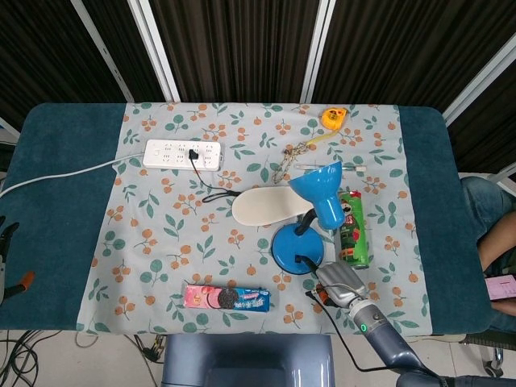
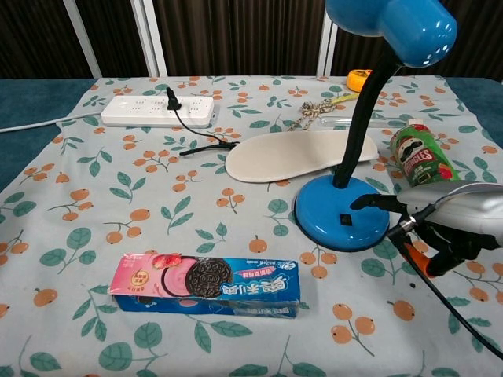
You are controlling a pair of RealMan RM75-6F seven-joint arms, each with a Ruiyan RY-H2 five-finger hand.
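Fingers [image 2: 369, 202] of the right hand [image 1: 339, 279] reach spread and empty over the blue lamp base [image 2: 334, 222]. Just behind lies the green chip can [image 2: 416, 155].

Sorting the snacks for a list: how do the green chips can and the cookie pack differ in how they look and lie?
The chips can is a green cylinder, while the cookie pack is a flat pink-and-blue box. The can lies pointing away from the robot, beside the blue lamp's base; the pack lies crosswise near the front edge, apart from other things. The right hand is close to the can, farther from the pack. Both lie on their sides.
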